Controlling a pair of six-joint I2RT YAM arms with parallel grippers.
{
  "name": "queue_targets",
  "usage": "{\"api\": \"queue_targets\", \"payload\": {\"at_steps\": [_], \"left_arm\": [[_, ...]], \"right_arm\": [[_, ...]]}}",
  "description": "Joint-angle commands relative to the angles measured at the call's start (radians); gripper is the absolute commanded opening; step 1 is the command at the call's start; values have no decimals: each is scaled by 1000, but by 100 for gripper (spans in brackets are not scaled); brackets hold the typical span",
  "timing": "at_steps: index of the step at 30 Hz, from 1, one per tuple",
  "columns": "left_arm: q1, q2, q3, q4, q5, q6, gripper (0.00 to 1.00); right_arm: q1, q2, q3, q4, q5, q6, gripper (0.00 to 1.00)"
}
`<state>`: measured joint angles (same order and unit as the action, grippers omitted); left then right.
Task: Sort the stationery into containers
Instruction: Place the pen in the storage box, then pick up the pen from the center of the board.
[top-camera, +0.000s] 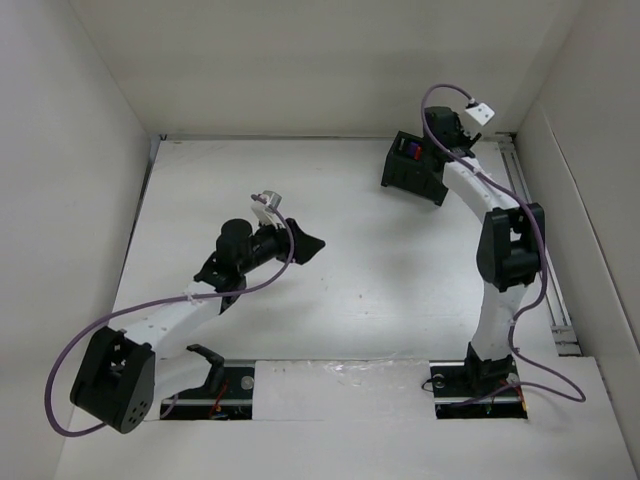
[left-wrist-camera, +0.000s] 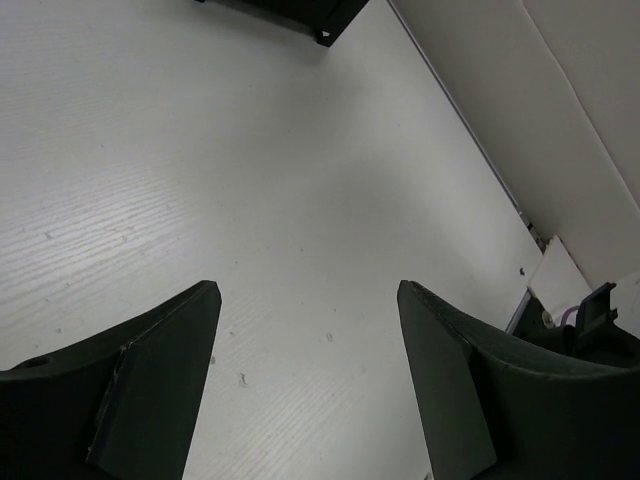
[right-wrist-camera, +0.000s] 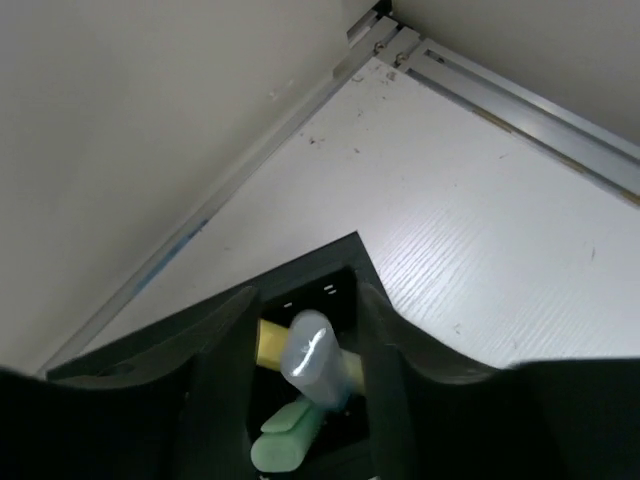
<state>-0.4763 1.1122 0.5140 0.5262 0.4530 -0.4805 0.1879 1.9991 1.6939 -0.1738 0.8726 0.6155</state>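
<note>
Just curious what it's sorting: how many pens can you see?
3, all at the black box: a pale-capped one between the right fingers, a yellow one behind it, a green one below. A purple spot seen from above may be another; more may be hidden.

The worktop (left-wrist-camera: 300, 180) is white and matt, with a fine ribbed grain like laminate. The left tool (left-wrist-camera: 305, 300) looks like matt black plastic, faintly scuffed, and so does the black box (right-wrist-camera: 330, 268). Inside it, a highlighter (right-wrist-camera: 308, 355) has a glossy, translucent plastic cap. The corner rail (right-wrist-camera: 530, 100) is dull brushed metal.
</note>
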Motion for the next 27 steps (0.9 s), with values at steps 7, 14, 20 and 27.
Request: {"api": "queue_targets", "payload": {"at_steps": [7, 14, 20, 27], "left_arm": [[-4, -35, -2, -78, -174, 5, 69], [-4, -118, 29, -270, -620, -10, 66], [79, -10, 80, -449, -758, -98, 70], [79, 119, 143, -564, -905, -170, 72]], "right_arm": [[59, -65, 41, 5, 62, 41, 91], [152, -391, -264, 51, -148, 243, 85], [243, -693, -689, 218, -256, 329, 0], [340, -885, -875, 229, -327, 329, 8]]}}
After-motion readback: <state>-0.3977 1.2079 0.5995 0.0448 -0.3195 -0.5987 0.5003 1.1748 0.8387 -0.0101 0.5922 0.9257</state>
